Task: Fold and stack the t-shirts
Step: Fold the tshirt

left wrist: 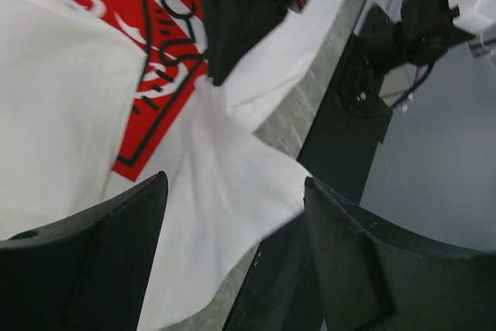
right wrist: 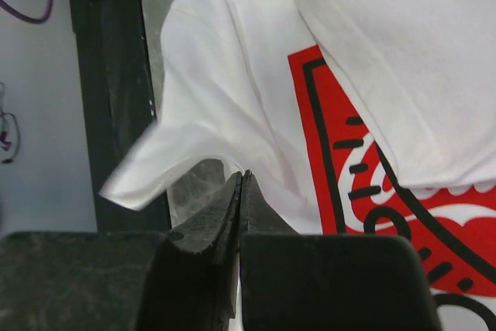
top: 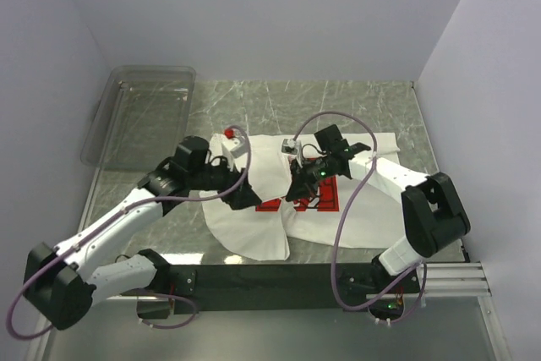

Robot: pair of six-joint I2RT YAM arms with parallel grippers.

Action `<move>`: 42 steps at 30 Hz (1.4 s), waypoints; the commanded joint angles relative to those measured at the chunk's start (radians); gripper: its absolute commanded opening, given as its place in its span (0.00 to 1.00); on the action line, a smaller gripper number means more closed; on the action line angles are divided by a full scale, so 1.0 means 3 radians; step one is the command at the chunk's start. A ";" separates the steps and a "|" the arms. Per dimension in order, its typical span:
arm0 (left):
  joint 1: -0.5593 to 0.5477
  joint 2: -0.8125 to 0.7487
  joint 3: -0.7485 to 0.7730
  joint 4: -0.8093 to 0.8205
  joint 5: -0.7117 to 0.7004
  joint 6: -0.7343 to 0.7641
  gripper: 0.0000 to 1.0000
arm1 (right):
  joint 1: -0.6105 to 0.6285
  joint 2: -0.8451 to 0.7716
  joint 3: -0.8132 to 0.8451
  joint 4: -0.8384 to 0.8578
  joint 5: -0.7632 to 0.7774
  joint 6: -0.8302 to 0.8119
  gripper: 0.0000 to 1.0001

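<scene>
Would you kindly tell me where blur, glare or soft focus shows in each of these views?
Top external view: even light, sharp throughout, faint sheen on the clear bin. Left wrist view: its own fingers look soft, too near to focus. Right wrist view: the t-shirt is bright, its raised corner smeared.

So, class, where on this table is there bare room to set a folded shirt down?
Bare marble lies behind the t-shirt, between the clear bin and the right wall. The middle is crowded: t-shirt, left arm, right arm.
</scene>
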 commanded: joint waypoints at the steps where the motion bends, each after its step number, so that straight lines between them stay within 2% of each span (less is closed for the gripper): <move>1: -0.0228 0.0226 0.0205 0.0180 0.0046 0.0121 0.76 | -0.0006 0.0161 0.0207 0.0186 -0.0203 0.0364 0.00; 8: -0.0570 0.0171 0.0016 0.0358 -0.0194 -0.0103 0.79 | -0.0154 0.0341 0.0340 0.0288 -0.0254 0.0640 0.00; 10: -0.0738 0.0151 -0.0035 0.0384 -0.0516 -0.0196 0.79 | -0.0180 0.0371 0.0356 0.0308 -0.0269 0.0701 0.00; 18: -0.2206 0.0334 -0.0056 0.0338 -0.2366 -0.0732 0.77 | -0.0185 0.0571 0.0484 0.0273 -0.0275 0.0829 0.00; 20: -0.2522 0.0518 0.0010 0.0298 -0.2837 -0.0845 0.71 | -0.0185 0.0617 0.0499 0.0267 -0.0285 0.0844 0.00; 22: -0.2692 0.0773 0.0143 0.0186 -0.3118 -0.0881 0.69 | -0.0180 0.0632 0.0494 0.0272 -0.0285 0.0855 0.00; 23: -0.2829 0.0865 0.0199 0.0134 -0.3429 -0.0947 0.69 | -0.0180 0.0632 0.0494 0.0267 -0.0280 0.0855 0.00; 26: -0.2948 0.1223 0.0384 -0.0024 -0.3813 -0.1065 0.70 | -0.0180 0.0622 0.0489 0.0272 -0.0295 0.0860 0.00; 33: -0.3122 0.1827 0.0767 -0.0214 -0.4178 -0.1101 0.69 | -0.0185 0.0617 0.0479 0.0257 -0.0285 0.0850 0.00; 42: -0.3209 0.2201 0.0875 -0.0332 -0.4255 -0.1132 0.64 | -0.0185 0.0627 0.0473 0.0237 -0.0280 0.0839 0.00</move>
